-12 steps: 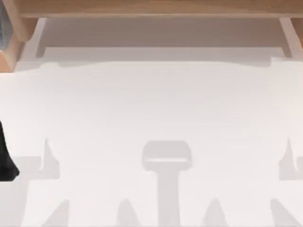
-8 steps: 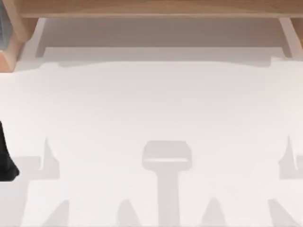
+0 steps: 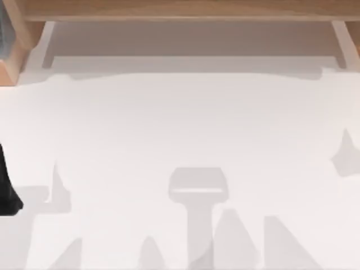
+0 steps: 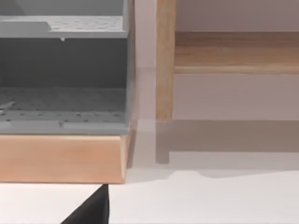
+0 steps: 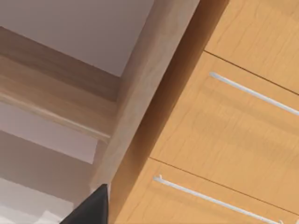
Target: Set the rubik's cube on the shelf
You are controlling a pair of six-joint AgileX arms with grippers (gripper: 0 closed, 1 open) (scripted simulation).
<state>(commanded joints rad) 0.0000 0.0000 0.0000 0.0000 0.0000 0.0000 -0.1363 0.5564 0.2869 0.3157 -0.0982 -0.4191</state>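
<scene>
The shelf (image 3: 180, 10) runs lengthwise along the tabletop's far edge, the cube is nowhere I can place it, and I cannot tell either pincer's grip.

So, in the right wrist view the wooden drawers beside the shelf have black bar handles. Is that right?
Not quite. The right wrist view shows the wooden drawers beside the shelf, but their bar handles are pale silvery white, not black.

Left arm (image 3: 7, 188) is plain matte black.
</scene>
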